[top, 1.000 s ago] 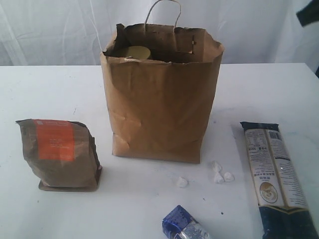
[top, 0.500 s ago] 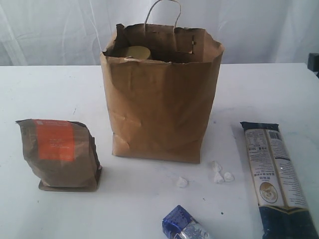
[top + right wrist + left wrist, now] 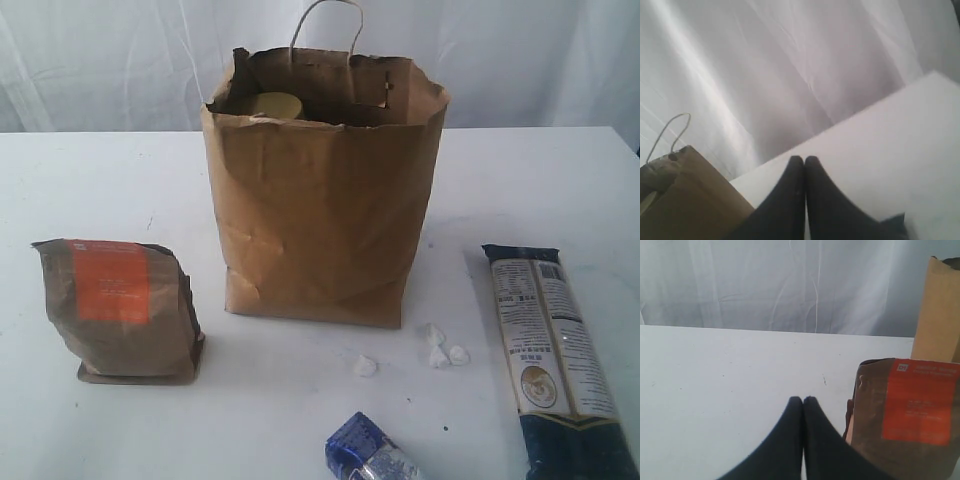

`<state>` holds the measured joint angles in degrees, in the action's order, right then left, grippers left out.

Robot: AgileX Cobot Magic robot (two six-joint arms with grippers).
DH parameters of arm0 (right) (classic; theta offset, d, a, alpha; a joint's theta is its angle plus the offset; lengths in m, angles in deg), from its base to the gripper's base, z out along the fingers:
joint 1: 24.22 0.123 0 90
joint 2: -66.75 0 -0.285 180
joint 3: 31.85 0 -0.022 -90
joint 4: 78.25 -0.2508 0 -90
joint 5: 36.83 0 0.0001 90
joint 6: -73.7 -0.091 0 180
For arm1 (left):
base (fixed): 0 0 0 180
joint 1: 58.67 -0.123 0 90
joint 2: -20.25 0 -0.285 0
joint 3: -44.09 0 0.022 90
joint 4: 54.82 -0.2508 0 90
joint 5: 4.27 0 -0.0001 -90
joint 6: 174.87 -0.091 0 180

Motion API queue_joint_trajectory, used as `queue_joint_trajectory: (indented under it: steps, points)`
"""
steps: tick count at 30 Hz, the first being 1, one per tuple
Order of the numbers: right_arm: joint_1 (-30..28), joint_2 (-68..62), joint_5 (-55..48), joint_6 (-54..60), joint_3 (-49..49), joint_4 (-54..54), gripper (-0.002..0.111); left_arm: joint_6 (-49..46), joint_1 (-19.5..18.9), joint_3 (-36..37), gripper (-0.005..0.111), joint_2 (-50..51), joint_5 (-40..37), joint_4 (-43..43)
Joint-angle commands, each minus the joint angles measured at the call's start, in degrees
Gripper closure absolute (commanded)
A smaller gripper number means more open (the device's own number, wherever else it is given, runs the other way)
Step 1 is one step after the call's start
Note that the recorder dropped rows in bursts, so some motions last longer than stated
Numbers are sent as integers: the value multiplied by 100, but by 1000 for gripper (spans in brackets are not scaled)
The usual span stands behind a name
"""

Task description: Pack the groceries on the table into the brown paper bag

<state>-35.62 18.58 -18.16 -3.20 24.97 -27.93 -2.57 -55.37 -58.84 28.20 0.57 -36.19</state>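
The brown paper bag (image 3: 325, 190) stands upright mid-table, with a yellow lid (image 3: 275, 104) showing inside its rim. A brown pouch with an orange label (image 3: 120, 308) stands to its left. The long navy packet (image 3: 552, 350) lies at the right, and the small shiny blue packet (image 3: 368, 450) sits at the front edge. Neither arm shows in the exterior view. My left gripper (image 3: 803, 400) is shut and empty above the table (image 3: 730, 375), beside the pouch (image 3: 905, 415). My right gripper (image 3: 804, 160) is shut and empty, with the bag (image 3: 685, 200) to one side.
Four small white crumpled bits (image 3: 436, 345) lie on the white table (image 3: 90, 180) in front of the bag's right corner. A white curtain (image 3: 120, 60) hangs behind the table. The bag's edge (image 3: 939, 310) shows behind the pouch in the left wrist view.
A dark arm part at the exterior view's right edge has drawn away and is out of sight now. The items on the table have not moved.
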Motion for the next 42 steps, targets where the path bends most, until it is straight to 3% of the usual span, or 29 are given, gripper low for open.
queue_joint_trajectory:
  steps: [1, 7, 11, 18, 21, 27, 32, 35, 42]
  points:
    - [-61, 990, -240, 1249, 41, -53, 108, -4, 19, 15, 107, -16, -21, 46]
    - [-61, 2693, -2576, 1319, 256, -15, 108, -4, 19, 15, 107, -16, -85, 46]
    - [-61, 3915, -3705, 2122, 544, -243, 108, 24, 19, 15, 107, -16, -302, 46]
    - [-61, 4038, -3117, 2132, 583, -1229, 108, 2, 19, 15, 107, -16, -613, 70]
    - [-61, 4038, -2736, 2222, 583, -1206, 108, 2, 19, 15, 107, -16, -613, 70]
    - [-36, 4038, -2046, 3500, 580, -1176, 108, 2, 19, 15, 107, -16, -613, 70]
    - [170, 4038, -731, 3825, 409, -690, 108, 2, 19, 15, 107, -16, -613, 70]
    - [306, 4038, -741, 3880, 247, 7, 108, 2, 19, 15, 107, -16, -613, 70]
    - [333, 4038, -1070, 3822, 168, -182, 108, 2, 19, 15, 107, -16, -611, 70]
